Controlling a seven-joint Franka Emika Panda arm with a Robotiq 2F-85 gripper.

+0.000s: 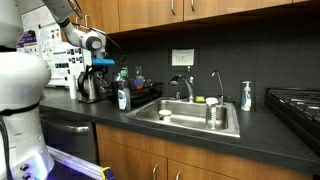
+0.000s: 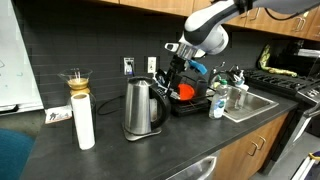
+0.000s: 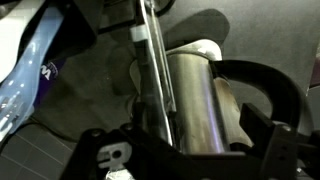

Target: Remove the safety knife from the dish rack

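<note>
Your gripper [image 2: 172, 75] hangs over the rack's [image 2: 197, 104] end nearest the kettle [image 2: 141, 108]; its fingers are wide apart. The rack sits on the counter [image 2: 150, 150] beside the sink [image 2: 262, 100], holding an orange item [image 2: 186, 91]

- kettle [image 2: 145, 108] stands just beside the dish rack [image 2: 192, 104], closing that side;
- bottle [image 2: 217, 104] crowds the rack's corner near the sink [image 2: 262, 100];
- counter [image 2: 195, 138] in front lies open

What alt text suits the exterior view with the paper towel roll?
The robot's gripper hangs above a dark kitchen counter, close to a black dish rack and a steel kettle. A paper towel roll stands in the foreground, a steel sink farther back.
</note>
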